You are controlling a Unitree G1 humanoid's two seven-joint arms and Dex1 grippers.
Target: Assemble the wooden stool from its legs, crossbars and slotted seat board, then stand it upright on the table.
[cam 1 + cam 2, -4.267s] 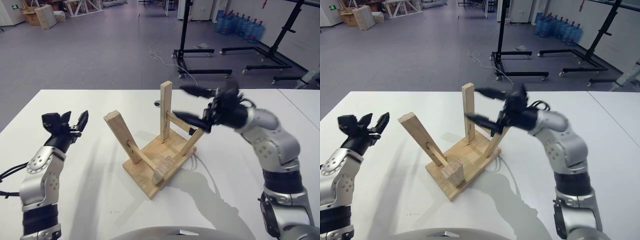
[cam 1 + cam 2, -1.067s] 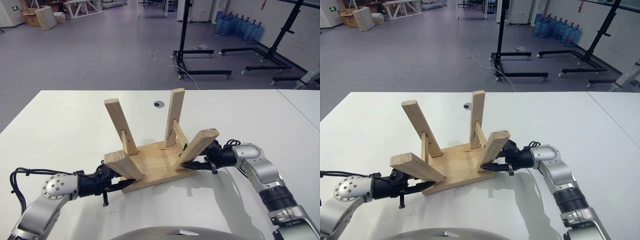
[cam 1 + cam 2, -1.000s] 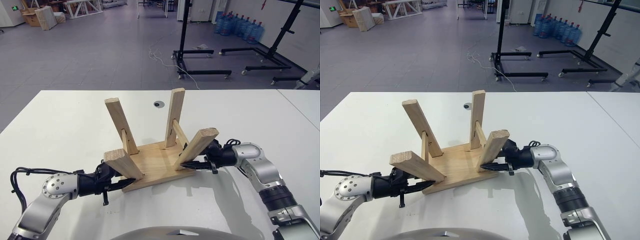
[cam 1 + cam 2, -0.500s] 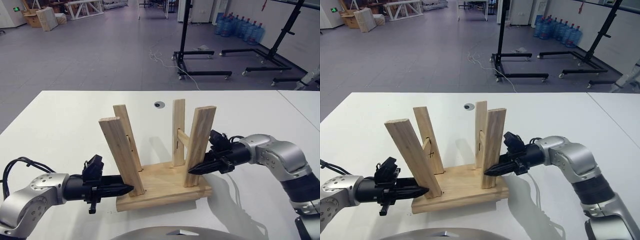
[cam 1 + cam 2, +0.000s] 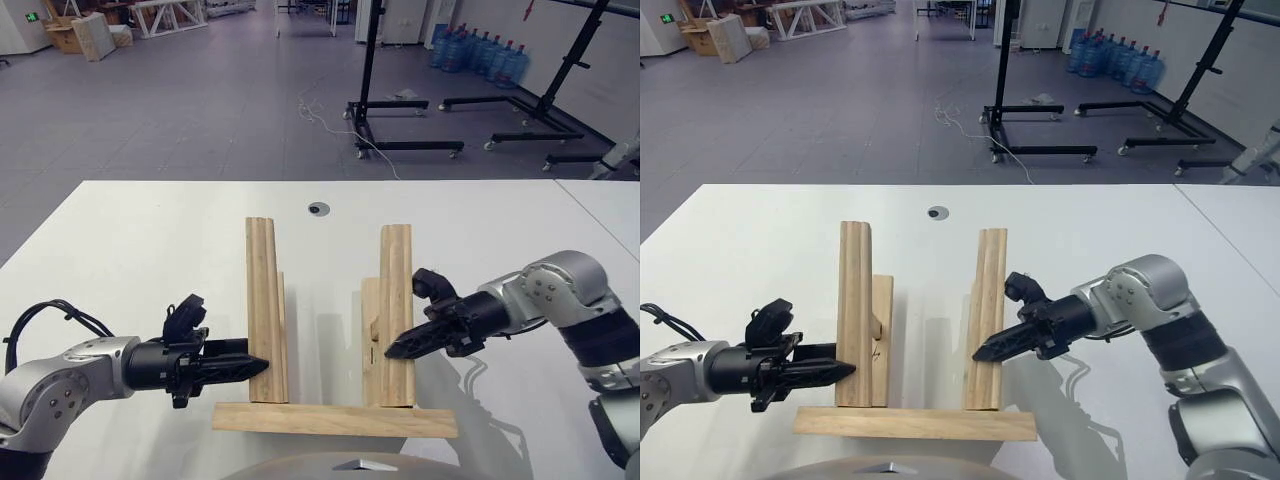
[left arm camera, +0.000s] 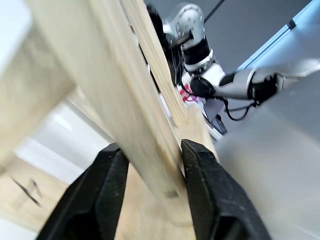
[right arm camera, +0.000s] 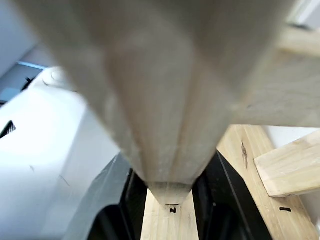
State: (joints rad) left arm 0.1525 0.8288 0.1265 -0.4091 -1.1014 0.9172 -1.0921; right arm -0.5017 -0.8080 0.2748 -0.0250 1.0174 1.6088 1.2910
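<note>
The stool sits toward 6 o'clock on the table, its seat board edge-on and nearest the robot, with the legs pointing to 12 o'clock. Small dark marks on the wood cannot be read. The left gripper reaches in level from 9 o'clock and pinches the left leg. The right gripper slants in from 3 o'clock and is clamped on the right leg.
</note>
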